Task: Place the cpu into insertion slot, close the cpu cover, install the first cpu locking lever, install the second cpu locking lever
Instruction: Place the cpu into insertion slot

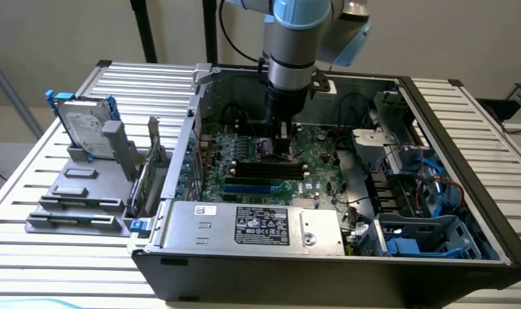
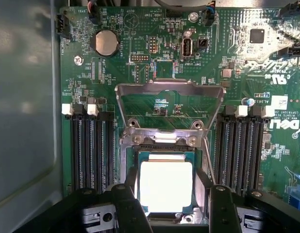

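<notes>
The cpu (image 2: 165,187) lies silvery face up, flat in the insertion slot (image 2: 140,154) on the green motherboard (image 2: 116,73). The cpu cover (image 2: 169,90), a thin metal frame, stands flipped up off the slot on its hinge. My gripper (image 2: 172,209) is open low over the chip, and its black fingers (image 2: 126,206) straddle it with a gap at the sides. A thin wire lever (image 2: 208,162) runs along one side of the slot. In the exterior view the gripper (image 1: 282,149) reaches down into the open computer case (image 1: 466,161) over the motherboard (image 1: 316,151).
Long black memory slots (image 2: 91,148) flank the socket on both sides, and a coin battery (image 2: 105,42) sits beyond the cover. Inside the case are a power supply (image 1: 252,225), drive bays and blue cables (image 1: 428,187). A hard drive (image 1: 82,129) stands on a grey holder outside.
</notes>
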{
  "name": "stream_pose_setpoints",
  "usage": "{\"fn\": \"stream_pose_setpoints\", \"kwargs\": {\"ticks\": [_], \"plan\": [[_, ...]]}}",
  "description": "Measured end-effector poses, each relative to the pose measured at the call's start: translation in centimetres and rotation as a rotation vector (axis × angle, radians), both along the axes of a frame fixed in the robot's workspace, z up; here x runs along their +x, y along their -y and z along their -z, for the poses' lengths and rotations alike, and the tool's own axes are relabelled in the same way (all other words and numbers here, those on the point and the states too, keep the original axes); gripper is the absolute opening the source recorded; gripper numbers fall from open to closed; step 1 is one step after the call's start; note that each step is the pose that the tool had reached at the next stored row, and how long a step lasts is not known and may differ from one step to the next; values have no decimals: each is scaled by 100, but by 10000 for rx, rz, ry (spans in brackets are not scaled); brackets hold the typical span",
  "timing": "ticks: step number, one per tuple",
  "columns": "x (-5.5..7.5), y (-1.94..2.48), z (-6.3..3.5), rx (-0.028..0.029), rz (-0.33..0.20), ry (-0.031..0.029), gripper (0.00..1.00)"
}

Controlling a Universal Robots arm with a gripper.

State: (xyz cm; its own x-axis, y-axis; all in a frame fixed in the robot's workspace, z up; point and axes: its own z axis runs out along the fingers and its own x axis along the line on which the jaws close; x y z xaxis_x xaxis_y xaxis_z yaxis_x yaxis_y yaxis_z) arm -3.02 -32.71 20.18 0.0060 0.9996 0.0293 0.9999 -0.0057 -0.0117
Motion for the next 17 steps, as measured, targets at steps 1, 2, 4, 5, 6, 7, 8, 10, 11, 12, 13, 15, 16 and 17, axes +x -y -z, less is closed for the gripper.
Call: {"fn": "stream_pose_setpoints", "kwargs": {"ticks": [1,2,4,5,6,7,8,10,11,12,13,15,16,17], "plan": [[0,-1,6,0,0,0,55],[0,-1,12,0,0,0,55],[0,-1,20,0,-1,-1,55],[0,-1,23,-1,0,-2,55],[0,-1,25,-2,-1,-3,55],[0,-2,27,-2,-1,-5,55],[0,-2,29,-2,0,-7,55],[0,-3,32,-2,0,-11,55],[0,-3,33,-2,0,-12,55],[0,-3,35,-2,0,-13,55],[0,-3,36,-2,-1,-13,55],[0,-3,38,-2,0,-14,55],[0,-4,39,-2,0,-15,55],[0,-4,40,-1,1,-16,55]]}}
